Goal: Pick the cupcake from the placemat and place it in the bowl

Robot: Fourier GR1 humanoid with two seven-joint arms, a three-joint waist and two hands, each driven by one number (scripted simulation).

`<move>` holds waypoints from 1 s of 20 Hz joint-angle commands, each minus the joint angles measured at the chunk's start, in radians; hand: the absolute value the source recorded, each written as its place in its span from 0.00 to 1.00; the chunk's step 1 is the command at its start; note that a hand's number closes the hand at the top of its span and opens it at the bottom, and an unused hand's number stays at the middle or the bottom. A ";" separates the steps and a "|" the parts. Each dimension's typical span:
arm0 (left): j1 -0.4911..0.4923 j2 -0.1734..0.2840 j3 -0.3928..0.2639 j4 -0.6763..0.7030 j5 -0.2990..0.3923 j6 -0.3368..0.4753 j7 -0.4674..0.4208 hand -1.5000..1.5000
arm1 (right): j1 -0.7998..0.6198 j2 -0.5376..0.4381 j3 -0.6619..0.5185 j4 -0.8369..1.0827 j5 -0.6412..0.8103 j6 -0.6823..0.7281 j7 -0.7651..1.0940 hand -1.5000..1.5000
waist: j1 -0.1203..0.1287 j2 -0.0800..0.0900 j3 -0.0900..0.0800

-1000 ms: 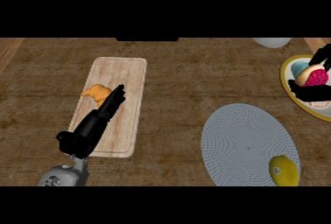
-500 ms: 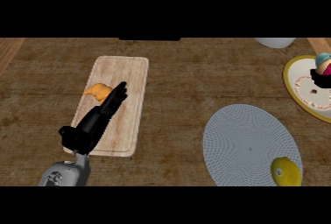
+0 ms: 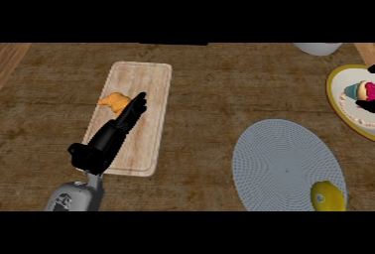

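Pink frosting marks the cupcake, which lies in the yellow-rimmed bowl at the right edge of the view, not on the grey round placemat. Dark tips at the frame's right edge, touching the cupcake, look like the right robot hand; so little of it shows that I cannot tell how it is held. The left robot hand rests open, fingers straight, on the wooden cutting board beside a croissant. A lemon lies on the placemat's lower edge. The cupcake is likely light and soft, its frosting easily smeared; it is best held round the wrapper at the base, not the top. The table is dark wood.
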 commanded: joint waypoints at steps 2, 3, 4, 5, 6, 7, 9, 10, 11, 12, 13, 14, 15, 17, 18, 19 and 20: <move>0.005 -0.034 -0.029 0.000 -0.025 0.022 0.003 0.50 | -0.092 -0.017 -0.027 0.175 -0.035 -0.006 -0.154 0.00 | 0.002 0.000 0.001; -0.015 -0.013 0.000 0.011 -0.010 0.009 0.008 0.50 | -0.042 -0.053 -0.068 0.194 -0.067 -0.035 -0.239 0.00 | -0.004 0.001 0.001; -0.012 -0.025 -0.013 0.014 -0.020 0.015 -0.001 0.50 | -0.115 -0.042 -0.078 0.205 -0.071 -0.042 -0.191 0.00 | 0.006 0.003 0.001; -0.016 0.011 0.019 -0.008 0.014 -0.020 0.015 0.50 | -0.112 -0.073 -0.088 0.238 -0.070 -0.055 -0.211 0.00 | 0.006 0.003 0.001; -0.036 -0.036 -0.008 0.020 -0.018 0.026 0.029 0.50 | -0.120 -0.064 -0.109 0.237 -0.088 -0.086 -0.208 0.00 | 0.003 0.004 0.001; -0.025 -0.001 0.015 -0.009 0.019 -0.015 0.044 0.50 | -0.132 -0.070 -0.118 0.239 -0.099 -0.090 -0.210 0.00 | 0.001 0.000 0.001; -0.008 -0.012 0.010 -0.029 0.003 0.009 0.033 0.50 | -0.133 -0.113 -0.185 0.257 -0.158 -0.080 -0.232 0.00 | 0.004 0.002 0.002; 0.013 0.006 0.016 -0.021 0.008 -0.009 0.014 0.50 | -0.121 -0.125 -0.228 0.244 -0.201 -0.085 -0.233 0.00 | -0.007 -0.002 0.001; -0.026 -0.029 0.007 0.002 -0.018 0.034 0.031 0.50 | -0.127 -0.090 -0.245 0.246 -0.216 -0.134 -0.199 0.00 | -0.014 -0.002 0.001; -0.014 -0.025 -0.002 0.024 -0.027 0.022 -0.006 0.50 | -0.141 -0.117 -0.278 0.263 -0.242 -0.133 -0.203 0.00 | -0.007 0.003 0.001; 0.030 -0.024 -0.013 -0.029 -0.015 0.014 0.007 0.50 | -0.123 -0.149 -0.301 0.281 -0.263 -0.117 -0.223 0.00 | -0.001 0.000 0.002; 0.023 -0.018 -0.019 -0.031 -0.009 -0.004 0.009 0.50 | -0.143 -0.176 -0.325 0.299 -0.283 -0.095 -0.188 0.00 | 0.001 0.001 0.002; -0.019 -0.006 0.010 0.003 -0.018 0.007 0.015 0.50 | -0.147 -0.198 -0.334 0.316 -0.298 -0.046 -0.189 0.00 | -0.008 0.001 0.001; 0.027 0.005 0.011 0.010 -0.013 -0.013 -0.047 0.50 | -0.126 -0.232 -0.364 0.341 -0.325 -0.036 -0.185 0.00 | -0.008 0.001 0.001; 0.042 0.005 0.008 -0.045 -0.004 -0.008 -0.005 0.50 | -0.106 -0.251 -0.379 0.352 -0.337 -0.040 -0.195 0.00 | -0.003 0.000 0.002; -0.004 -0.023 -0.001 0.001 -0.018 0.012 0.006 0.50 | -0.077 -0.273 -0.395 0.365 -0.352 -0.019 -0.238 0.00 | -0.009 0.004 0.003; 0.015 0.009 0.026 -0.008 0.010 -0.019 -0.009 0.50 | -0.059 -0.294 -0.429 0.371 -0.380 -0.019 -0.240 0.00 | -0.010 0.004 0.003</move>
